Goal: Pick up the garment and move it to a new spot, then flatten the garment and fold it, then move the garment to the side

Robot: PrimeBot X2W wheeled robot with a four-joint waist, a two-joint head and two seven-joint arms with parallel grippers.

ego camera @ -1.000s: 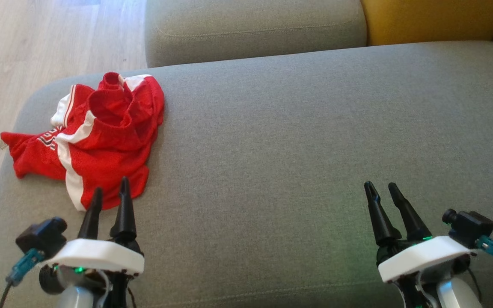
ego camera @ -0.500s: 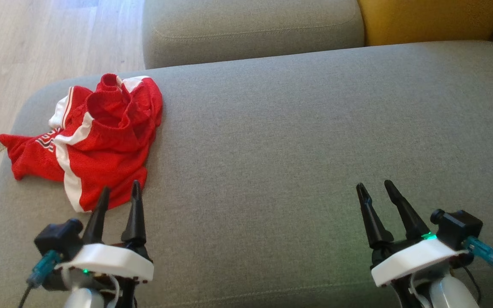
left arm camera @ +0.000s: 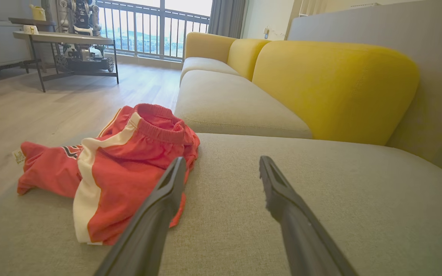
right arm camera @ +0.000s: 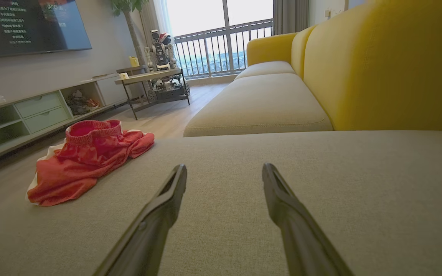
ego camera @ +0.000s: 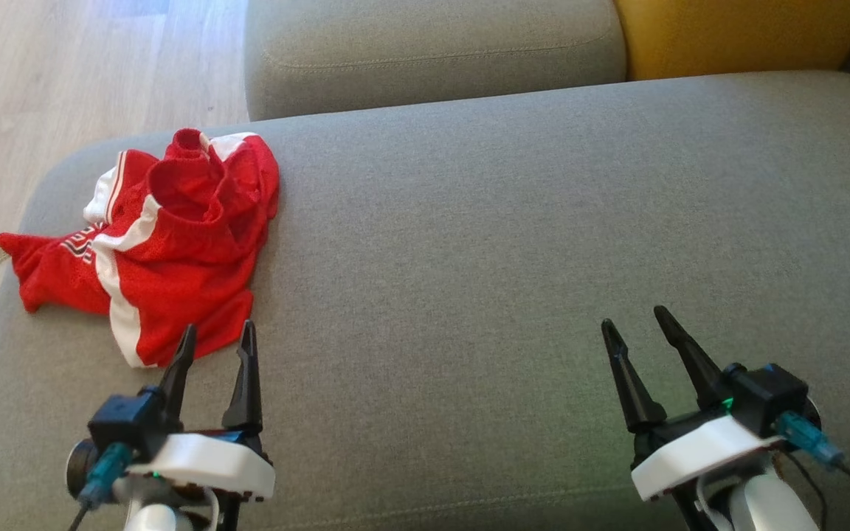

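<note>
Left end effector rightward; garment crosswise

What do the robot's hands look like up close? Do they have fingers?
The left hand and the right hand look alike: two long, tapering black fingers on a white plate. Beside each sits a small black camera with a teal plug and a dark cable. A small green light glows at the base.

Home living rm, grey/yellow sofa, wall TV, low cabinet w/ drawers, balcony rail
</note>
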